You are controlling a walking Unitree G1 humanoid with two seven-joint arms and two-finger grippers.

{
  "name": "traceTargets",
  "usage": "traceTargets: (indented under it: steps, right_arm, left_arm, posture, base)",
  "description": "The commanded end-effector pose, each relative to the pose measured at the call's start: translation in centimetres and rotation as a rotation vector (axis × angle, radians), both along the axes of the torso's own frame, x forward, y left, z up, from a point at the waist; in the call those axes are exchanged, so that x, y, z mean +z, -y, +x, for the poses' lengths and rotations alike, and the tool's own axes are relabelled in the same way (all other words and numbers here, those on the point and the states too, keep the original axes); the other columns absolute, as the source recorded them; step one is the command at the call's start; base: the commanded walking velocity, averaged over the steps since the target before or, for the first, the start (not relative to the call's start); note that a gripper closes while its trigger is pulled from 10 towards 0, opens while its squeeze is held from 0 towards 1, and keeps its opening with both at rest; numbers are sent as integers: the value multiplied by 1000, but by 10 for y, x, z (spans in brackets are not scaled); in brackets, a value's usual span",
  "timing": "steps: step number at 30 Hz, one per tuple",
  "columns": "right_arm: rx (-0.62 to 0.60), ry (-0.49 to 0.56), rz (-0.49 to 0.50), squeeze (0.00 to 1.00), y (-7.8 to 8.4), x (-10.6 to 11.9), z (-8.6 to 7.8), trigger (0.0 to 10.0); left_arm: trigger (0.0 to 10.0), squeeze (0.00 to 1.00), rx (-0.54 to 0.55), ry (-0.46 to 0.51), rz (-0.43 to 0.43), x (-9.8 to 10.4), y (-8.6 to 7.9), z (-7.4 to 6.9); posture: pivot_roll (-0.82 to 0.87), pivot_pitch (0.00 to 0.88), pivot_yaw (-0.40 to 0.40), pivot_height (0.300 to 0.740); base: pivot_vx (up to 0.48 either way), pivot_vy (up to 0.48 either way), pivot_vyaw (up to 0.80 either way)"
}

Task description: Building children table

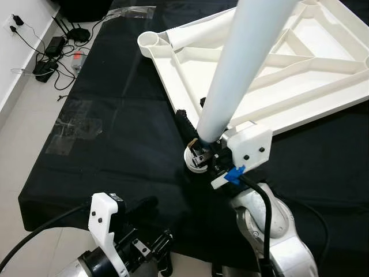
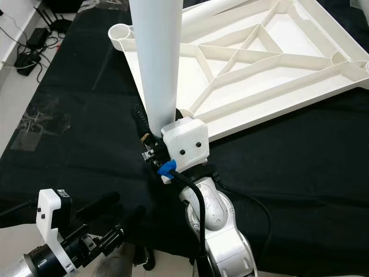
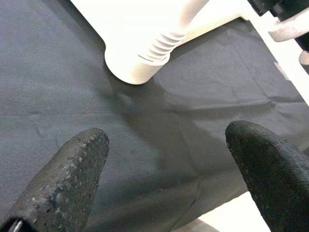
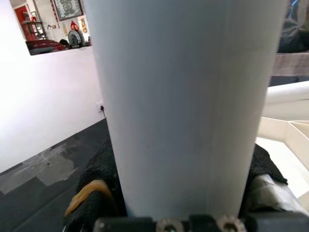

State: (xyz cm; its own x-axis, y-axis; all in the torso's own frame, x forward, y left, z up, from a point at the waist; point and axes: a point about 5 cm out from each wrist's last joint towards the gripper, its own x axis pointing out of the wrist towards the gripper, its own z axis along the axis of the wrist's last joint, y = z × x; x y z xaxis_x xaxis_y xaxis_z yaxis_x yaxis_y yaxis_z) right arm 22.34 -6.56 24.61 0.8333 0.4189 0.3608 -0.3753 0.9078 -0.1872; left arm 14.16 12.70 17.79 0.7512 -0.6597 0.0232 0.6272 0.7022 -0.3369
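right hand [image 1: 199, 151] grips a smooth white tubular leg [image 1: 242, 63]; left hand [image 3: 164, 164], pebbled fingers apart, over black cloth [image 1: 115, 144].

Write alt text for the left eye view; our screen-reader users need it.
The right gripper holds a white table leg upright at the edge of an upturned white tabletop lying on a black cloth. The left gripper hovers open, low and nearby.

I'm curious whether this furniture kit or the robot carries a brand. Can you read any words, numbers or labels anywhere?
No readable text anywhere.
White table leg, held by the right gripper: blank.
Upturned white tabletop: no markings.
Framed picture on the far wall: too small and blurred to read.
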Motion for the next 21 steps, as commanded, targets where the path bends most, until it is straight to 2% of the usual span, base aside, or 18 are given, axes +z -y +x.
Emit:
traceTargets:
  steps: [1, 7, 16, 20, 21]
  right_arm:
    - [-84, -194, -69, 0, 4, -35, 11, 0]
    - [-119, -198, -68, 0, -2, -35, 9, 0]
    - [-86, -171, -72, 0, -6, -30, 10, 0]
    - [-23, -99, -81, 0, -10, -19, 11, 0]
    - [14, -28, -105, 0, -11, -7, 14, 0]
  left_arm:
    - [10000, 0, 9, -19, 9, -5, -1, -2]
    - [10000, 0, 21, -6, 15, -6, -2, 0]
    - [10000, 0, 25, -1, 14, -7, -2, 1]
    - [10000, 0, 26, 0, 14, -9, -2, 1]
    - [10000, 0, 26, 1, 13, -9, -2, 2]
  posture:
    - [40, 365, 70, 740]
    - [43, 361, 71, 740]
    - [40, 355, 70, 740]
    - [35, 349, 67, 740]
    - [33, 346, 66, 740]
  base:
    - [0, 0, 0]
    - [0, 0, 0]
    - [0, 0, 0]
    - [0, 0, 0]
    - [0, 0, 0]
